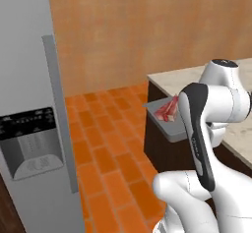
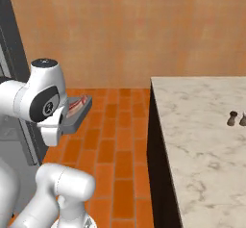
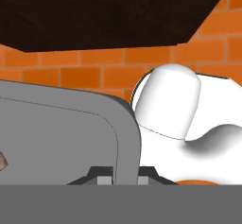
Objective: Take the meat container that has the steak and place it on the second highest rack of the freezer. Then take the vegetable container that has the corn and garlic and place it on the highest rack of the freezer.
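Step 1 of 2 looks to be in hand: the shallow grey rectangular meat container (image 1: 170, 124) is up off any surface, carried in the air over the orange brick-tile floor (image 1: 106, 153), just beside the dark end of the pale marble counter (image 1: 172, 79). The two-finger gripper (image 3: 125, 179) is pinching the container by its rim; in the hand view the grey wall of the tray rises right between the dark finger tips, which are pressed together on it.

The flat red steak (image 1: 167, 110) with white streaks lies inside the tray and runs most of its length; in the right base view it shows as a red strip (image 2: 77, 105) along the tray's floor. The tray sits close to level, so the steak should stay put if the carry is gentle.

The tall grey freezer (image 1: 29, 79), with its black dispenser panel (image 1: 32, 124), stands well apart from the counter, across the floor. Its door appears open from here, but no white racks are visible, so I cannot tell how the shelves lie. The next move calls for swinging the tray from the counter side toward the freezer, keeping it flat, and reaching the second highest rack.
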Controlling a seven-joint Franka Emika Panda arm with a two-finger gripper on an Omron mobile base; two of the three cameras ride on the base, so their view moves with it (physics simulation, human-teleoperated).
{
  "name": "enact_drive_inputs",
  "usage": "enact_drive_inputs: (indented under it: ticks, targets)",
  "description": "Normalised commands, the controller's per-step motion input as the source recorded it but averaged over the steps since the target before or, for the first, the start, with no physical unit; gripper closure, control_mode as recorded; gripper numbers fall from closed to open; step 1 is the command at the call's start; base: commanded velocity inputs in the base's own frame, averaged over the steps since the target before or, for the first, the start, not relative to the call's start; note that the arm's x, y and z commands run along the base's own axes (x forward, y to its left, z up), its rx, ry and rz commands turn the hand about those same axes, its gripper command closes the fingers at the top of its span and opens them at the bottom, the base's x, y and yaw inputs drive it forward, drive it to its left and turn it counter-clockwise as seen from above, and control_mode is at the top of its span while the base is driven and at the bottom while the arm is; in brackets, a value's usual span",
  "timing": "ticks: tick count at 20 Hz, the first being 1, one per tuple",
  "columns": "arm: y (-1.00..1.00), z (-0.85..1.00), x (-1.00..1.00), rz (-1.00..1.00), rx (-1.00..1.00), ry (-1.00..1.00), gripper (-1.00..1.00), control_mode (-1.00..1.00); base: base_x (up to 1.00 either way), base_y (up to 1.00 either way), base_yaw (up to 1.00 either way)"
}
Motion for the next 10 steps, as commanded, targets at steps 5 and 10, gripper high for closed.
enact_drive_inputs:
  ticks: [5, 10]
  targets:
    - [0.0, 0.0, 0.0, 0.0, 0.0, 0.0, 1.0, 1.0, 0.95, -0.27, 0.21]
    - [0.0, 0.0, 0.0, 0.0, 0.0, 0.0, 1.0, 1.0, 0.9, -0.22, 0.2]
